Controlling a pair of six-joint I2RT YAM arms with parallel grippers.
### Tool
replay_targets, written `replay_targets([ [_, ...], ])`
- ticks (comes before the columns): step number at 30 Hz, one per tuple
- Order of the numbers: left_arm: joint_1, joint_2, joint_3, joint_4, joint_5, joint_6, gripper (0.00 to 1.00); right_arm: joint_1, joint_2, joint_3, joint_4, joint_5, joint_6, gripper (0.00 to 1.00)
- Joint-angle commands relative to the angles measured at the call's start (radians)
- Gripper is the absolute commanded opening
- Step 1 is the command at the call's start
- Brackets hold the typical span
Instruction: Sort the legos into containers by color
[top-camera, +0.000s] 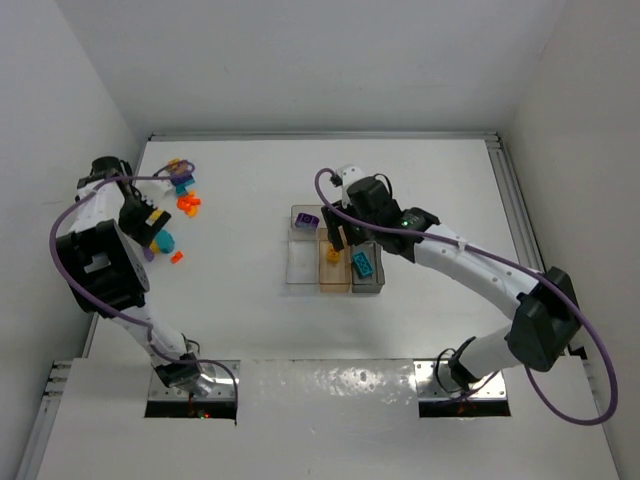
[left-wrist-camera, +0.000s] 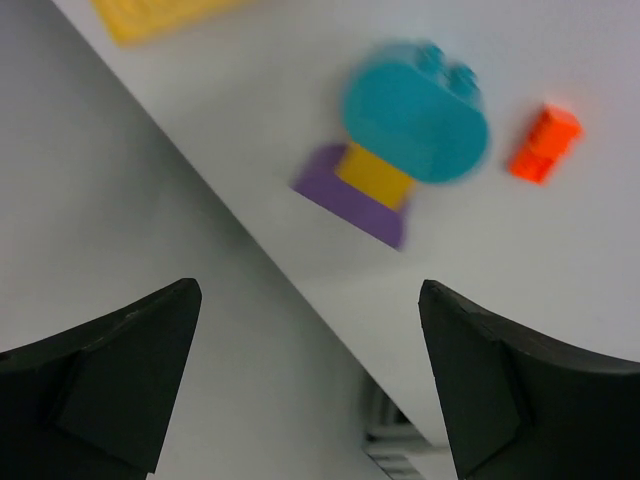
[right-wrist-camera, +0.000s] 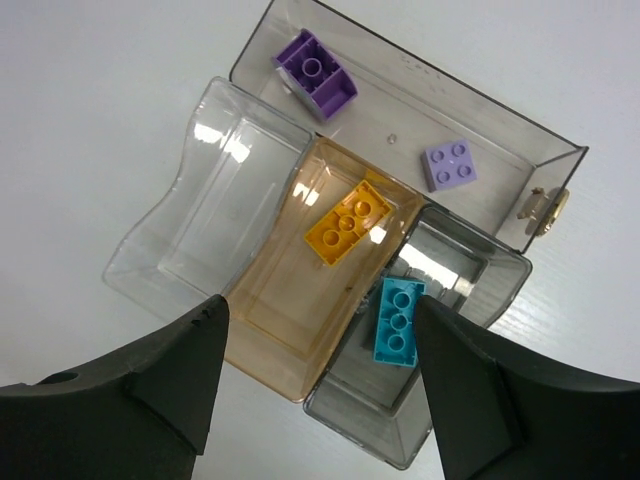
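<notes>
Left hand (left-wrist-camera: 307, 300) hangs over the desk (left-wrist-camera: 520, 260) with fingers apart and empty. Just above it in the wrist frame sits a stack (left-wrist-camera: 415, 120) of teal, yellow and purple legos, with an orange brick (left-wrist-camera: 545, 143) to its right. Right hand (right-wrist-camera: 320, 310), fingers also apart (nothing between them), hovers over the tray (right-wrist-camera: 150, 240). Its middle bin (right-wrist-camera: 290, 300) holds a yellow brick (right-wrist-camera: 348, 222). The lower-right bin (right-wrist-camera: 455, 290) holds a teal brick (right-wrist-camera: 397, 320). The long bin (right-wrist-camera: 400, 110) at top holds a purple brick (right-wrist-camera: 315, 75) and a lilac plate (right-wrist-camera: 449, 165).

Robotics lab test cell: plain white walls (top-camera: 320, 60) boxing a white table (top-camera: 240, 190); cabled left arm (top-camera: 100, 260) and right arm (top-camera: 470, 265) bolted at its edge.
</notes>
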Motion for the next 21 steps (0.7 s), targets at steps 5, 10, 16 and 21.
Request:
replay_targets([
  [5,0.001,0.189,0.214,-0.034,0.141,0.179,0.9,0.03,0.048,0.108,-0.07,-0.029,-0.011,0.73],
  [10,0.002,0.216,0.188,-0.091,0.112,0.245,0.94,0.035,0.031,0.107,-0.093,0.002,-0.013,0.74],
  [16,0.004,0.258,0.15,-0.031,0.055,0.283,0.96,0.041,0.03,0.105,-0.116,0.016,0.003,0.74],
  [21,0.004,0.321,0.182,-0.034,0.031,0.259,0.92,0.044,0.03,0.108,-0.124,0.026,0.009,0.74],
])
